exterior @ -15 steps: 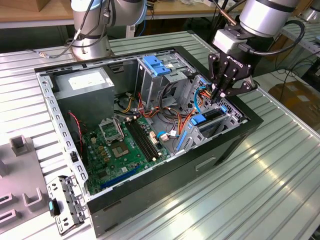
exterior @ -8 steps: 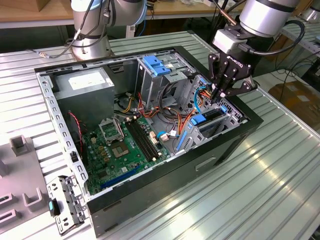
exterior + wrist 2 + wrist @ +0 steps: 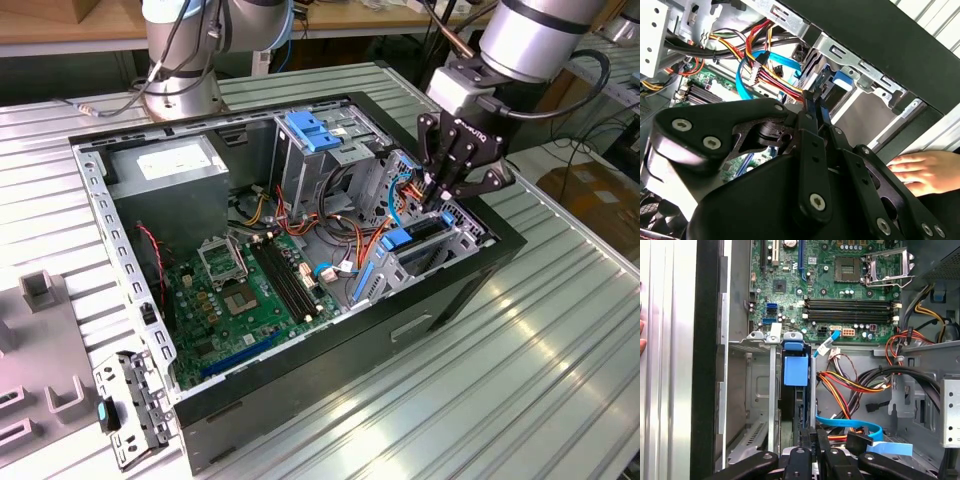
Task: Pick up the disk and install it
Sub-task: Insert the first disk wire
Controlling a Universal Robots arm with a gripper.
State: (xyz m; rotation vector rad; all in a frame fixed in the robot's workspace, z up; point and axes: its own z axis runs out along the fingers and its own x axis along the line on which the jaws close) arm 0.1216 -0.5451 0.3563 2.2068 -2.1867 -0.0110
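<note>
The gripper [image 3: 447, 196] hung low over the drive bay [image 3: 425, 245], fingers apparently pinched together on the disk's [image 3: 795, 371] blue rail. The disk sat upright in its slot, seemingly almost home.

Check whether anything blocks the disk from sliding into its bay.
Nothing visible does. The disk sits edge-on inside the drive cage slot, with the pincer closed on its end. The cable bundle lies beside the cage, not across the slot.
</note>
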